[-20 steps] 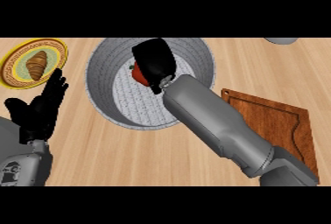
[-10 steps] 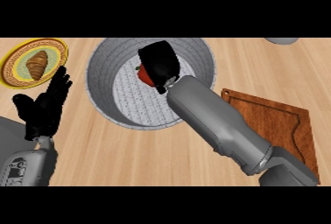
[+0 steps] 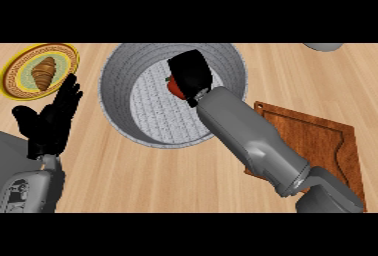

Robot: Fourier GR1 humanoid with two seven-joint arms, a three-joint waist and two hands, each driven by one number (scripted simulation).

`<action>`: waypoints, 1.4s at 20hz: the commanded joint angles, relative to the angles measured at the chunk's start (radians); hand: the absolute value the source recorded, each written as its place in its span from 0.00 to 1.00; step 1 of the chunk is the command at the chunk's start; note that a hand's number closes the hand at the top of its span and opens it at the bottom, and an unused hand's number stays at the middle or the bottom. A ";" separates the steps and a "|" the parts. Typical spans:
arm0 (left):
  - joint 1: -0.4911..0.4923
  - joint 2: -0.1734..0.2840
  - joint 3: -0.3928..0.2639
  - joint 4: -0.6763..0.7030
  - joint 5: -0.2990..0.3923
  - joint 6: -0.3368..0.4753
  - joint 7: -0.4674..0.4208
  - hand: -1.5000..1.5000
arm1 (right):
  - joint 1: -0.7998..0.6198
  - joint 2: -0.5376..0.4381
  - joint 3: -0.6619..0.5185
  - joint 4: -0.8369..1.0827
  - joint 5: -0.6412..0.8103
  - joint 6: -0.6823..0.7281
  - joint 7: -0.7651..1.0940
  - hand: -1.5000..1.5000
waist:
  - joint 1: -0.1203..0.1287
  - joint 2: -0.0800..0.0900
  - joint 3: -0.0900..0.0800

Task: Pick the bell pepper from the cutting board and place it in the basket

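We see the right robot hand reaching from the lower right across the wooden bench and sitting over the open mouth of the grey basket, its fingers curled round the red bell pepper. Only a small red patch of the pepper shows at the hand's left edge, with a speck of green at its top; the rest is hidden by the black fingers. We cannot tell whether the pepper touches the basket's ribbed floor or hangs above it. The brown cutting board lies to the right of the basket, partly covered by the grey forearm that crosses its near corner. At the view's left, the left robot hand rests open with its fingers straight and pointing up, just beside the basket's outer wall. Above it, near the upper left corner, a yellow-rimmed plate carries a croissant. A grey object peeks in at the top right edge, too cut off to name.
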 commanded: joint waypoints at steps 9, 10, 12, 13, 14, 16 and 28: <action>0.018 -0.004 -0.003 -0.007 -0.001 -0.012 -0.030 0.50 | 0.030 0.000 0.038 0.056 -0.067 0.022 -0.008 1.00 | 0.013 0.003 0.000; -0.049 0.031 0.039 0.087 0.028 -0.041 -0.043 0.50 | -0.023 0.000 0.031 0.027 -0.083 0.107 -0.004 1.00 | 0.004 0.002 0.000; -0.047 -0.033 -0.017 0.040 -0.028 0.034 0.000 0.50 | -0.016 0.000 -0.007 0.124 -0.079 0.052 -0.061 1.00 | 0.007 0.005 0.000; -0.018 0.024 0.020 0.014 0.016 -0.031 -0.005 0.50 | 0.046 0.000 0.039 0.080 -0.095 0.035 -0.017 1.00 | 0.020 0.004 0.000; -0.007 -0.004 0.015 0.038 -0.010 0.011 -0.034 0.50 | 0.030 0.000 -0.009 0.085 -0.086 0.092 -0.043 1.00 | -0.007 -0.001 0.000; 0.056 -0.012 0.005 -0.013 0.010 -0.016 -0.035 0.50 | 0.026 0.000 0.013 0.043 -0.089 0.145 0.061 1.00 | -0.001 -0.004 0.000; -0.002 0.004 0.008 0.014 -0.010 -0.005 -0.009 0.50 | 0.091 0.000 -0.084 -0.053 -0.209 -0.076 0.053 0.00 | -0.003 -0.003 0.001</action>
